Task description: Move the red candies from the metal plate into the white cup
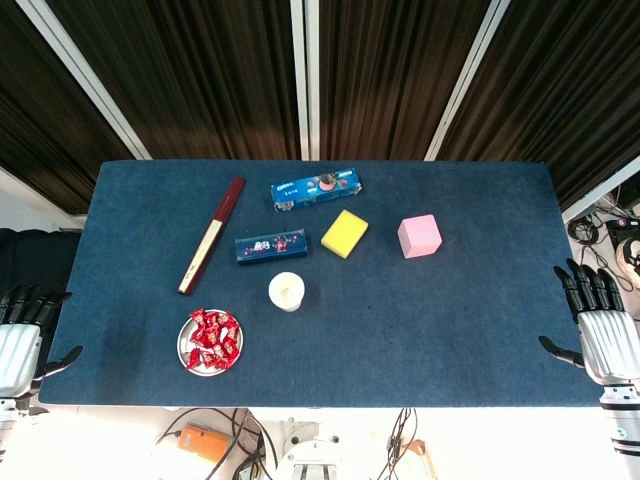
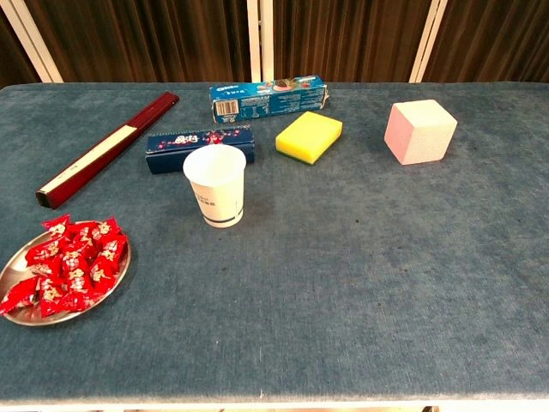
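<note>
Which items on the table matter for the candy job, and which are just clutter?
Task items:
red candies
metal plate
white cup

Clutter:
long dark red box
dark blue box
teal biscuit box
yellow sponge
pink cube

Left hand and right hand are open at the table edges.

Robot lab: blue-clothed table, dark curtains, floor cables.

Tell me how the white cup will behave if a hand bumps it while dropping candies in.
The cup looks like thin paper and stands empty, so it is probably light and may slide or tip. It is taller than its base is wide, narrowing downward, which favours tipping. The blue cloth might add some grip.
</note>
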You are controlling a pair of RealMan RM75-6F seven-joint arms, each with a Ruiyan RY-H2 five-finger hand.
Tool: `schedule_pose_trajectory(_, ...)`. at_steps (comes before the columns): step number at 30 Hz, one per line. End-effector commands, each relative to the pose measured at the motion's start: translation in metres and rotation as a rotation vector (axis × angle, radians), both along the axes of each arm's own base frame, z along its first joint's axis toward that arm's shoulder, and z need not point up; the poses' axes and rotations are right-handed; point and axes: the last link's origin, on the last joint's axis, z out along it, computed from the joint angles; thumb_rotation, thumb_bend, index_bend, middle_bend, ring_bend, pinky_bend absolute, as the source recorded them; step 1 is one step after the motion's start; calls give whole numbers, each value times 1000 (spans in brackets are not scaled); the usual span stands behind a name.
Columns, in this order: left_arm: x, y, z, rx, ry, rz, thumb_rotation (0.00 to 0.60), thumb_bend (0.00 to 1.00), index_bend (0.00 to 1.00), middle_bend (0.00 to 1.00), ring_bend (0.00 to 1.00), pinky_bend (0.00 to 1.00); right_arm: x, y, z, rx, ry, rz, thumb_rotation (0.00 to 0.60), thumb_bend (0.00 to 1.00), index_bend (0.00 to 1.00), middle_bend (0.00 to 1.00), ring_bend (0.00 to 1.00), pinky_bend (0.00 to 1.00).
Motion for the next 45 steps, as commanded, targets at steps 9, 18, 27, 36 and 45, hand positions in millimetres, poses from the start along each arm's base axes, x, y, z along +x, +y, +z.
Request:
schedule_pose_trajectory(9, 49, 33, -48, -153, -60, -210, 600, 104, 309, 502, 418, 492, 12, 3, 20, -63, 15, 54, 600, 236, 0, 37, 0, 0)
schedule_pose_trajectory(18, 84, 59, -108, -348, -60, -255, 600, 122, 374, 903, 799, 811, 18, 4, 25, -65, 16, 59, 600, 236, 0, 37, 0, 0)
schedule_pose_trajectory(27, 87, 65, -138, -363, -49, -132, 599, 127, 374, 924, 828, 820, 16, 1, 22, -51, 14, 47, 600, 236, 0, 36, 0, 0)
schedule_pose_trajectory(36, 85, 55, -152, -344, -91, -45, 524, 144, 395, 924, 832, 826, 12, -4, 21, -42, 13, 38, 600, 236, 0, 36, 0, 0)
schedule_pose_trajectory(45, 75, 52, -159, -319, -62, -10, 505, 191, 416, 924, 832, 826, 12, -8, 19, -33, 12, 41, 600, 236, 0, 35, 0, 0)
